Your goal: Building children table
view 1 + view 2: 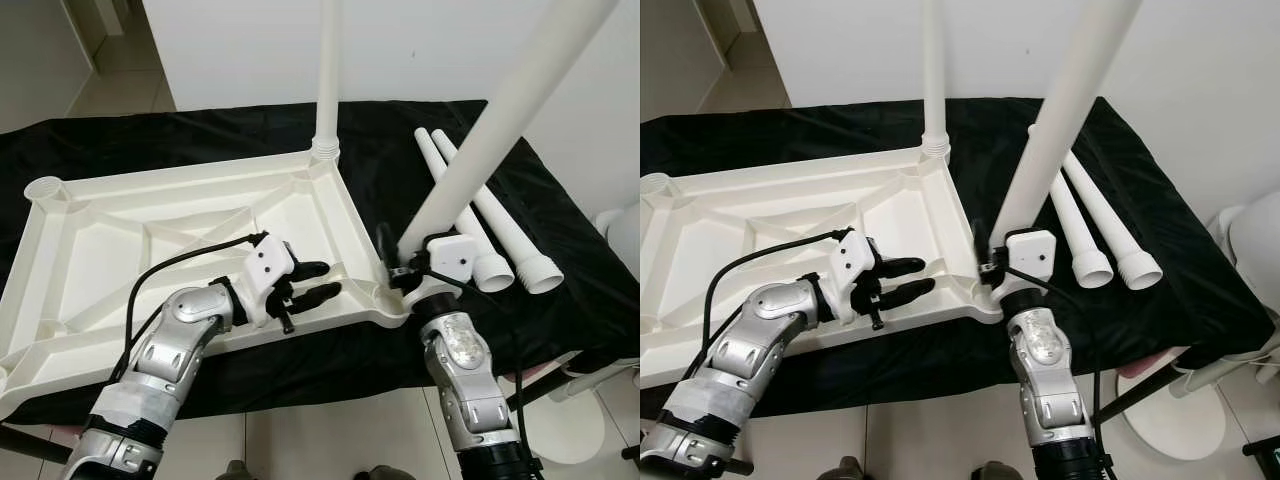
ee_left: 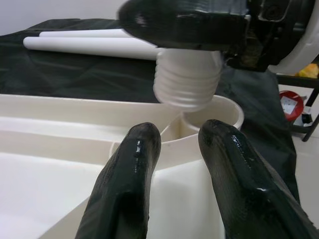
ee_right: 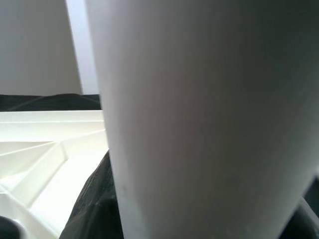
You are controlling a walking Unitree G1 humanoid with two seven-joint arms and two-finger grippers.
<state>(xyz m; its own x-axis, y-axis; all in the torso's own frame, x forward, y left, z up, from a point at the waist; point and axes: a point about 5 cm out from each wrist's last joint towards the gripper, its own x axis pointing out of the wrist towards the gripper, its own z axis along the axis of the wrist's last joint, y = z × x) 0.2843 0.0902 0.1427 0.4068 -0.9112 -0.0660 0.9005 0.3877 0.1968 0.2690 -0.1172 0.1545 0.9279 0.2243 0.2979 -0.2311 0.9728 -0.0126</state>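
1. Tabletop (image 1: 190, 235), white plastic, lies upside down with its ribbed underside up on the black-covered surface (image 1: 560, 290), near edge at the robot's side.
2. Right hand (image 1: 405, 272) is clamped on a white leg (image 1: 500, 120) just above its threaded end. Leg is tilted, rising up and away to the robot's right.
3. Threaded end (image 2: 187, 79) hangs just above the near-right corner socket (image 2: 219, 107). Left wrist view shows a gap between thread and socket rim, not seated, not touching.
4. Right wrist view: the held leg's shaft is blurred, very close to the lens; tabletop ribs and black cloth behind it.
5. Left hand (image 1: 318, 282) sits on the tabletop's near edge, just left of that corner. Fingers (image 2: 124, 189) are narrowly apart, holding nothing, pointing at the socket. Whether the tips touch the plastic I cannot tell.
6. Second leg (image 1: 328, 75) stands upright in the far-right corner socket, thread visible at its base.
7. Two spare legs (image 1: 490, 225) lie side by side on the black cloth to the right of the tabletop, threaded ends toward the robot, touching or nearly touching each other.
8. Far-left corner socket (image 1: 45, 188) is open, no leg in it.
9. Beyond the surface: white wall, tiled floor at front.
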